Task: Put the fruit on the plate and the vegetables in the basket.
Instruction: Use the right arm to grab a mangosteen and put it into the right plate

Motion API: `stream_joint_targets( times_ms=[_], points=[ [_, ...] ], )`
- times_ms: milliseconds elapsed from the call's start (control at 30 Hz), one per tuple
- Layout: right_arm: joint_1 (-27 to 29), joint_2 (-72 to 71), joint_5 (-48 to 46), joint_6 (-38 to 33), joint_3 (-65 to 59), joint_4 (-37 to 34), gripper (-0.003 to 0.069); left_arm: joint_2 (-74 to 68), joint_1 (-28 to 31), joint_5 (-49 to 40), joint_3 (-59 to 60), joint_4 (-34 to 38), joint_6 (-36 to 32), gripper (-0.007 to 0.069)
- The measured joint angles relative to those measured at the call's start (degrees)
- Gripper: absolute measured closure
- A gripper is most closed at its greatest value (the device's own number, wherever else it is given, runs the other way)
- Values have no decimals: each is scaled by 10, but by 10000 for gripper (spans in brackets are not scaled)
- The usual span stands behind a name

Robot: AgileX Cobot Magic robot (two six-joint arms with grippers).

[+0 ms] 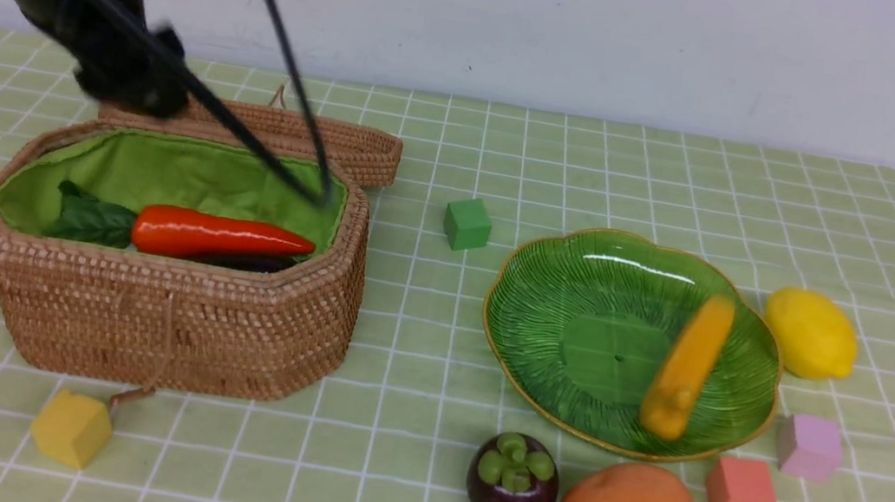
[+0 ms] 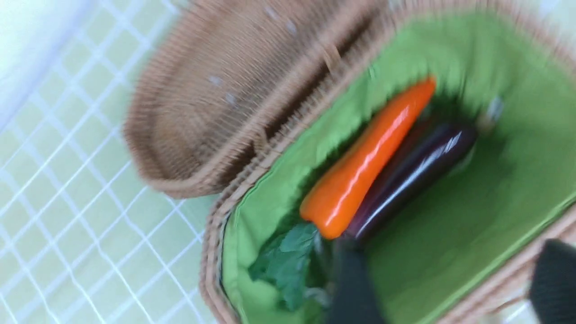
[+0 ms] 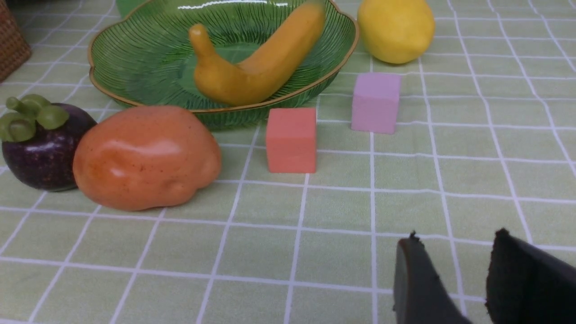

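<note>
Left gripper (image 2: 450, 254): jaws wide apart, empty, over the open basket (image 1: 164, 334) at left; its wrist picture is blurred. Inside lie the red pepper and eggplant (image 2: 414, 175), side by side, touching.

Right gripper (image 3: 456, 238): jaws part open, nothing between them, low over bare tablecloth (image 3: 315, 270) near the red cube (image 3: 291, 139). Beyond it sits the potato (image 3: 146, 157), near right, just beside the mangosteen (image 3: 42, 148); contact unclear. Banana (image 1: 690, 364) lies on the plate (image 1: 563, 302); lemon (image 1: 811, 333) is just right of the rim, on the tablecloth.

Potato: likely a light toy, hard and glossy, so slippery. Pinch across its short width, at the middle. Mangosteen and lemon likewise; stay below the green cap (image 3: 31, 114).

Front view gives only a dark sliver of eggplant under the red pepper; left wrist view shows its length. Right gripper appears in its wrist view alone.
</note>
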State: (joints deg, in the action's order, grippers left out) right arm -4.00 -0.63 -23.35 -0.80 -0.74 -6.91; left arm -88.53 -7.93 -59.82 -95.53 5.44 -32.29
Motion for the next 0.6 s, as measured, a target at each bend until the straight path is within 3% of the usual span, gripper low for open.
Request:
stream_joint_targets(
  times_ms=[67,100,167,367,533,600],
  points=[
    [0,0,0,0,0,0,419,32,0,-1,0,6,62,370],
    [0,0,0,0,0,0,419,58,0,-5,2,9,97,489],
    [0,0,0,0,0,0,419,102,0,-18,17,10,141,616],
    [0,0,0,0,0,0,419,224,0,34,155,44,188,638],
    [0,0,0,0,0,0,419,363,0,136,361,128,191,638],
    [0,0,0,0,0,0,419,451,0,194,500,186,164,638]
  ],
)
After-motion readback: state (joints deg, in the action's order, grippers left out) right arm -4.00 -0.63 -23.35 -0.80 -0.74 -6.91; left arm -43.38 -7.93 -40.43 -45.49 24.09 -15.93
